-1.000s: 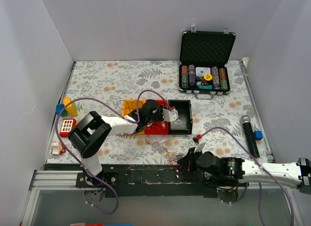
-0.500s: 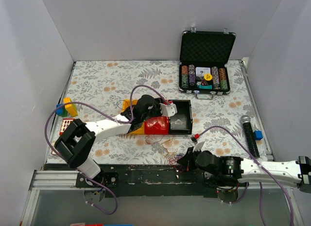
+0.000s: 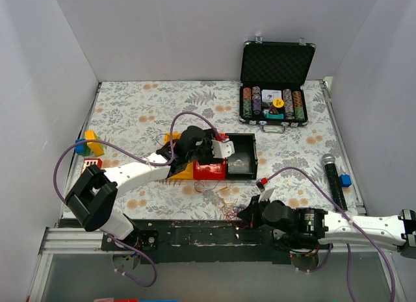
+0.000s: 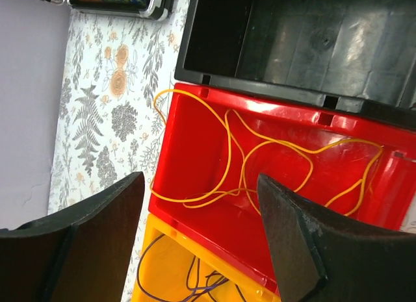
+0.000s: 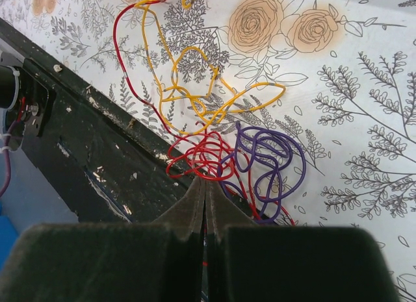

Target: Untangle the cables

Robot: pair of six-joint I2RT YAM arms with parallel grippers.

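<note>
The cables are only partly split up. A loose yellow wire (image 4: pixel 229 152) lies inside a red bin (image 4: pixel 188 130), and a purple wire (image 4: pixel 188 282) lies in the yellow bin (image 4: pixel 159 247) beside it. My left gripper (image 4: pixel 200 182) hovers open above these bins, holding nothing; from above it (image 3: pixel 218 149) is over the red bin (image 3: pixel 209 171). A small tangle of red, purple and yellow wires (image 5: pixel 224 136) sits at the table's near edge (image 3: pixel 227 201). My right gripper (image 5: pixel 206 183) is shut on the tangle's red strand, low by the edge (image 3: pixel 246 217).
An empty black bin (image 4: pixel 292 36) adjoins the red one. An open case of poker chips (image 3: pixel 276 88) stands at the back right. A microphone (image 3: pixel 335 178) lies at the right edge and toy blocks (image 3: pixel 88 146) at the left. A black rail (image 5: pixel 78 152) borders the table's near edge.
My left gripper has opened over the red bin, leaving the yellow wire lying inside it, and the left arm's elbow swung left. The right arm has stayed put, still shut.
</note>
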